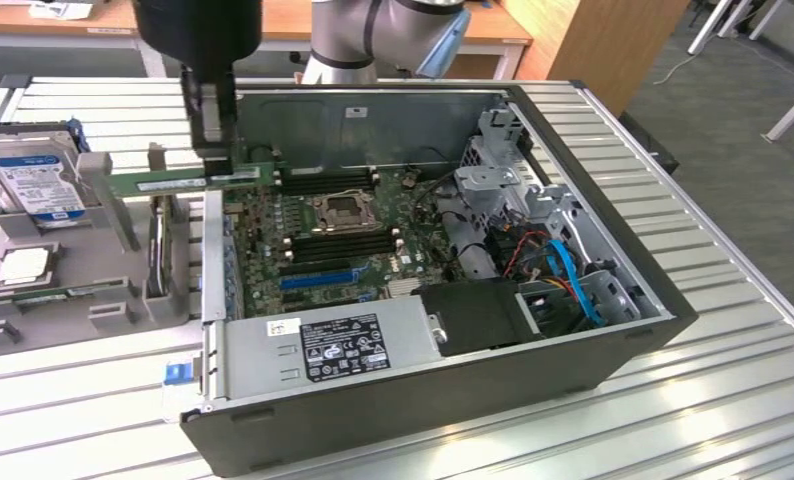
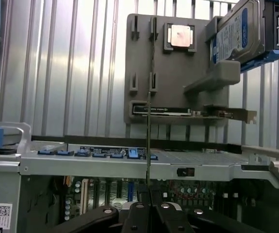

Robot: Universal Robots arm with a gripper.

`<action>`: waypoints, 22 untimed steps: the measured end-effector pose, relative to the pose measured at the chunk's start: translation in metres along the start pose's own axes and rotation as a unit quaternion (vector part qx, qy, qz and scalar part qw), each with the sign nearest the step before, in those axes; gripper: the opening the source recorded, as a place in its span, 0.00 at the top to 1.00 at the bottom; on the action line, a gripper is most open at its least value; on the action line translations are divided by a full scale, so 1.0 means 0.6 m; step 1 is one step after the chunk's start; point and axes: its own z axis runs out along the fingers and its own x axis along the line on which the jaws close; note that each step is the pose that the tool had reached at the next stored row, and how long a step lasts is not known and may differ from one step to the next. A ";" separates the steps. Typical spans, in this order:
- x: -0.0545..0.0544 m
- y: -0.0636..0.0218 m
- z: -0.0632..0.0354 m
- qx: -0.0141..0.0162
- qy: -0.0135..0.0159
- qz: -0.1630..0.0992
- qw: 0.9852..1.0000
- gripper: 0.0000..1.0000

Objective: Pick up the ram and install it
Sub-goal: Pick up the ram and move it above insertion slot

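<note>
The ram is a long green stick held level in the air, over the gap between the grey holder and the open computer case's wall on the exterior view's left. My gripper comes down from above and is shut on the ram's upper edge near one end. In the wrist view the ram appears edge-on as a thin line rising from between my fingers, with the gripper shut on it. The motherboard with its black memory slots lies inside the case, below and to the exterior view's right of the stick.
A grey holder beside the case carries a hard drive, a silver processor chip and a card. Inside the case are a power supply, a drive cage and blue cables. The table is ribbed metal.
</note>
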 end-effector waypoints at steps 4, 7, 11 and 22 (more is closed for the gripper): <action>0.001 -0.022 -0.001 0.000 -0.005 -0.001 1.000 0.88; 0.001 -0.037 -0.002 0.000 -0.008 -0.002 1.000 0.88; 0.002 -0.060 -0.004 0.000 -0.013 -0.003 1.000 0.88; 0.003 -0.083 -0.005 -0.001 -0.017 -0.004 1.000 0.88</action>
